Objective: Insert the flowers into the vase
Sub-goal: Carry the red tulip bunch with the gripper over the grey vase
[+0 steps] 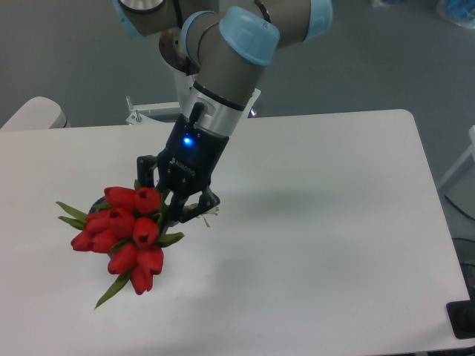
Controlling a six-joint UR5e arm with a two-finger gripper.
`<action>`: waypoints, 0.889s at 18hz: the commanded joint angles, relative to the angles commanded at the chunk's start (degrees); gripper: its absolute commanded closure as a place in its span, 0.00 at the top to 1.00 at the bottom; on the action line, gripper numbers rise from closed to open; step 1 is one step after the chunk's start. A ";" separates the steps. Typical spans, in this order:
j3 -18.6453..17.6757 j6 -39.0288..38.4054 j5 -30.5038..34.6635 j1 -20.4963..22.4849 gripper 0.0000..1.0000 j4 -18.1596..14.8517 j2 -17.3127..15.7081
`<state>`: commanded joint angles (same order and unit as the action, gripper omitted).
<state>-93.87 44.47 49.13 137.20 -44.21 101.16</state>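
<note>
The flowers are a bunch of red tulip buds with narrow green leaves, held tilted over the left part of the white table. My gripper is shut on their stems, just right of and above the buds. The vase is a dark cylinder directly under the bunch. Only a sliver of its rim shows at the upper left of the buds; the flowers hide the rest. I cannot tell whether the stem ends are inside its mouth.
A white rounded object sits beyond the table's far left corner. A metal bracket stands at the arm's base behind the table. A dark item lies off the near right corner.
</note>
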 joint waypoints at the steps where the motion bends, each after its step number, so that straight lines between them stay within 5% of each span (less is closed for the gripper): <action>1: 0.26 -0.09 -0.09 0.00 0.21 0.09 0.00; 8: 3.51 -0.78 -1.49 -1.23 0.21 2.46 2.37; 16: 5.80 -4.66 -10.36 -1.23 0.19 2.46 1.85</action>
<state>-88.07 39.82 38.77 135.97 -41.75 103.01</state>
